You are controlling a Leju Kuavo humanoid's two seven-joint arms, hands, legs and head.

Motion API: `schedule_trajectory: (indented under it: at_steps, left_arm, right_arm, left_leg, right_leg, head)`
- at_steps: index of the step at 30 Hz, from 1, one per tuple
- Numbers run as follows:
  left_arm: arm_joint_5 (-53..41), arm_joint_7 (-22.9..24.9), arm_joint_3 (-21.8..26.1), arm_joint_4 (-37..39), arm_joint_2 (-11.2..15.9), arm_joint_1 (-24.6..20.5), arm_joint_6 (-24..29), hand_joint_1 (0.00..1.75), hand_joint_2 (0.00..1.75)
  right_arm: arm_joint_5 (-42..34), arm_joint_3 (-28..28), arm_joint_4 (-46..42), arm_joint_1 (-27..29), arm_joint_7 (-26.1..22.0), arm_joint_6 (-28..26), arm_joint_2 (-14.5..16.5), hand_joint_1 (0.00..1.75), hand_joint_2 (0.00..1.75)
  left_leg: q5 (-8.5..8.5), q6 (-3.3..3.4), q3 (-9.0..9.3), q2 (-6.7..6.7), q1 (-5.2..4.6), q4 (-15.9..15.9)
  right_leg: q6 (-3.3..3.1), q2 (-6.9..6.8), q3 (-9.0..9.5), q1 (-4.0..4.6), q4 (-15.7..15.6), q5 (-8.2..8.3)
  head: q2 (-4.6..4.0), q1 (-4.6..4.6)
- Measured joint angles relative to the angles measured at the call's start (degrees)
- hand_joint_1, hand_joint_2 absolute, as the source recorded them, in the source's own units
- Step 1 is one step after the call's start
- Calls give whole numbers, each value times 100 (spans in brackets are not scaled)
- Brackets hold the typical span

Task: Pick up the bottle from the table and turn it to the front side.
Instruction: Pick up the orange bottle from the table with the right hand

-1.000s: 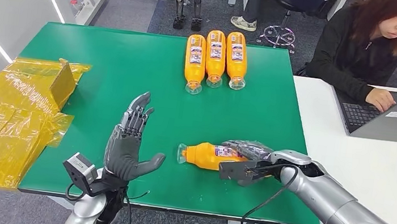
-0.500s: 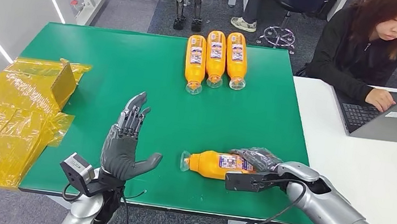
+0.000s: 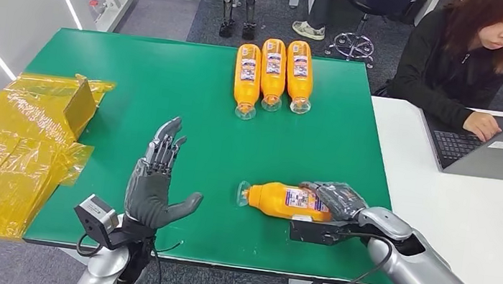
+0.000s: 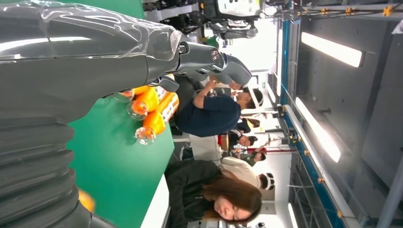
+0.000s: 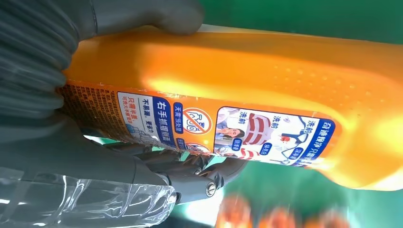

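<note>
Right hand on the bottle, near edge of the table!

My right hand (image 3: pixel 334 199) is wrapped around the base end of the orange bottle (image 3: pixel 283 199), which lies on its side on the green table (image 3: pixel 169 81), cap pointing left, its printed label showing in my right wrist view. My left hand (image 3: pixel 154 186) hovers off to the left with nothing in it, fingers spread and pointing far. Three more orange bottles (image 3: pixel 272 73) lie side by side at the far edge, and a cardboard box wrapped in yellow tape sits left.
</note>
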Motion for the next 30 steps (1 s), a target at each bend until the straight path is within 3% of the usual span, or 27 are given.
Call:
schedule_trajectory:
  at_steps: [9, 15, 24, 30]
  left_arm:
    - [-82, -9, 16, -144, -1, 135, 57, 0, 175]
    - [-110, -7, 16, -185, -3, 158, 32, 0, 175]
    - [360, 42, 16, -167, -3, 115, -437, 0, 175]
    - [1002, 170, 16, -47, -55, 68, -1165, 0, 175]
  right_arm:
    - [711, -1048, -1057, 938, 7, -710, 162, 175, 175]
    - [1077, -1598, -1745, 1755, -261, -1171, 282, 175, 175]
    - [1566, -1757, -2538, 2795, -532, -1920, 664, 175, 175]
    - [1886, -1734, -2728, 3136, -704, -2276, 1034, 175, 175]
  left_leg:
    - [-1, 0, -13, -19, 0, -1]
    - [-1, 0, -18, -20, 0, -1]
    - [-1, 0, -19, -17, 1, -4]
    - [-1, 0, -19, -14, 1, -4]
  right_leg:
    - [4, -16, -8, 0, 0, -4]
    - [5, -16, -13, 0, -1, -5]
    - [4, -14, -19, 1, -1, -5]
    - [4, -10, -21, 0, -1, -5]
  head:
    - [1, 1]
    - [1, 1]
    - [0, 1]
    - [1, 1]
